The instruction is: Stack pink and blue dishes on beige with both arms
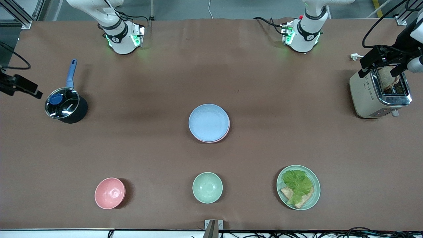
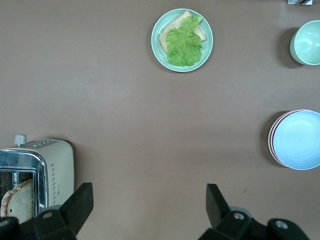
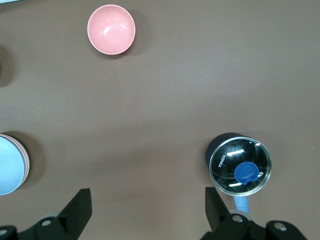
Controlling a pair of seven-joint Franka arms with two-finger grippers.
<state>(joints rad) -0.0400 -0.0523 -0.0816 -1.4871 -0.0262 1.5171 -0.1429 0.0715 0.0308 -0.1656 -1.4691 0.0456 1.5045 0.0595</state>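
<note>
Both hands, left [image 2: 147, 210] and right [image 3: 147, 210], hang open and empty over the bench ends; the stack [image 1: 209, 123] sits off-centre, so a nudge may slide the blue plate [image 1: 208, 122].

Plate stack [image 1: 209, 123] mid-table, three dishes nearer camera.

light blue plate [image 1: 209, 122] over pale pink plate [image 1: 226, 133], pink bowl [image 1: 110, 193], mint-green bowl [image 1: 207, 187], brown table [image 1: 264, 115]

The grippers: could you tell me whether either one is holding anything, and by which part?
Nothing is held. The left gripper is open over bare table beside the toaster, and the right gripper is open near the pot. The blue plate lies untouched.
</note>
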